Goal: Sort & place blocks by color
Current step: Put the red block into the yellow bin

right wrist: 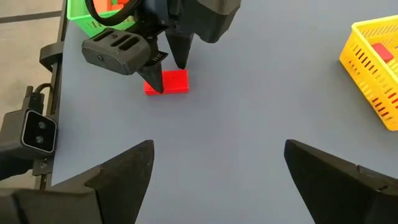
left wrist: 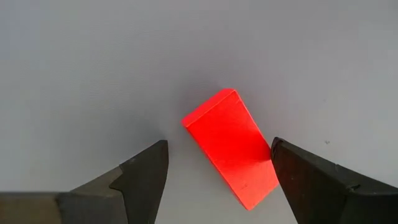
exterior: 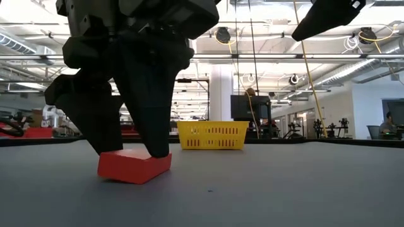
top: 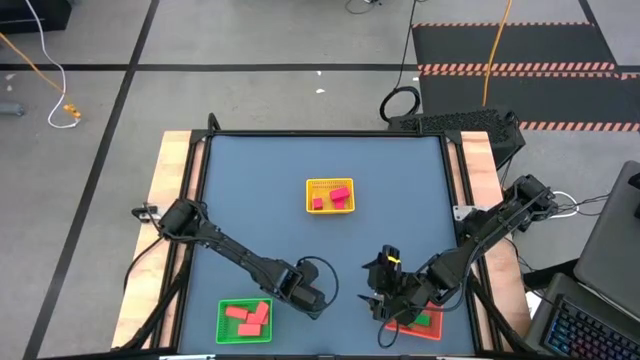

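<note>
A red block (left wrist: 231,146) lies flat on the blue-grey table, also in the low view (exterior: 134,165) and the right wrist view (right wrist: 174,81). My left gripper (left wrist: 217,144) stands open over it near the table's front middle (top: 312,298), pointing down, one finger on each side. My right gripper (right wrist: 214,168) hangs open in the air at the front right (top: 385,290), holding nothing. More red blocks lie in the green basket (top: 222,322) and pink ones in the yellow basket (top: 312,186). My left gripper comes down on the red block from above, with its fingers astride the block. One fingertip (left wrist: 280,155) stands right against the block's long side (left wrist: 266,152); I cannot tell whether it touches. The other fingertip (left wrist: 155,158) stands clear of the block. The block rests flat on the table.
A red basket (top: 432,330) holding a green block sits at the front right, mostly under my right arm. The yellow basket (exterior: 213,135) stands in the middle of the table's back part. Bare table lies between it and the front baskets.
</note>
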`<state>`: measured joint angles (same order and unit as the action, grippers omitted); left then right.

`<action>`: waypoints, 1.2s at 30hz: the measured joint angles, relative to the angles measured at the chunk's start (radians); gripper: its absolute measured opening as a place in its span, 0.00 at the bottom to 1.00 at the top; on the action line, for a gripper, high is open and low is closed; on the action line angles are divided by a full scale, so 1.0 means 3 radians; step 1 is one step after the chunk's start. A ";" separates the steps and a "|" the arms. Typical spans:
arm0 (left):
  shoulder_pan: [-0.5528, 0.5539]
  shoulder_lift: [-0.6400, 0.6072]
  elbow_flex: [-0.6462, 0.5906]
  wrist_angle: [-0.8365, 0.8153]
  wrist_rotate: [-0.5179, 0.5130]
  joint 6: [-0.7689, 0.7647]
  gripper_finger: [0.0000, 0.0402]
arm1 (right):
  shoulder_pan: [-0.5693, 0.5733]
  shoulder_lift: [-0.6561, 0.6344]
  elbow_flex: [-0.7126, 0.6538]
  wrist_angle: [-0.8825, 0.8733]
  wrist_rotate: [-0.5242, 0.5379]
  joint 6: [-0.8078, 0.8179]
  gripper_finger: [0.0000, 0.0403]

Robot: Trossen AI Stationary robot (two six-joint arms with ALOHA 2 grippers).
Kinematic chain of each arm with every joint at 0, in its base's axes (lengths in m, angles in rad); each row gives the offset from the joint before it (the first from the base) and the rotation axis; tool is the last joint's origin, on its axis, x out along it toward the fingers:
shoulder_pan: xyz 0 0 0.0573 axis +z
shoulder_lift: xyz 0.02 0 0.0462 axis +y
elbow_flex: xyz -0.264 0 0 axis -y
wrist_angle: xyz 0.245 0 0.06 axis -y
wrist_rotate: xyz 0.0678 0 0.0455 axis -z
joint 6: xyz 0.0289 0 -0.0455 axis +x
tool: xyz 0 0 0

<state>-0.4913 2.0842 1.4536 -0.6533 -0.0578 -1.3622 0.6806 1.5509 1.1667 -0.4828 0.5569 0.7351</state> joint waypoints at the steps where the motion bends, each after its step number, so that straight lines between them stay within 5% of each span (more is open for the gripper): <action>1: 0.0000 0.0000 -0.0001 -0.0009 0.0002 0.0012 0.70 | -0.0001 0.0000 0.0000 0.0000 0.0008 -0.0009 0.87; 13: 0.0065 0.0008 0.0001 -0.0254 0.0121 0.0071 0.69 | -0.0002 0.0000 0.0000 0.0000 0.0079 -0.0076 0.87; 18: 0.0112 0.0015 -0.0012 -0.0776 0.0274 0.0004 0.60 | -0.0002 0.0000 0.0000 -0.0001 0.0170 -0.0088 0.87; 27: 0.0169 -0.0213 -0.0035 -0.0821 0.0316 0.0111 0.40 | -0.0002 0.0000 -0.0004 -0.0015 0.0172 -0.0082 0.87; 36: 0.0014 -0.0406 -0.0027 -0.0927 0.0416 0.0332 0.40 | 0.0005 0.0000 -0.0474 0.0470 0.0128 0.0040 0.87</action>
<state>-0.4871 1.9623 1.4456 -0.9313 0.0669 -1.2627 0.6822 1.5509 1.0245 -0.3417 0.5953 0.7472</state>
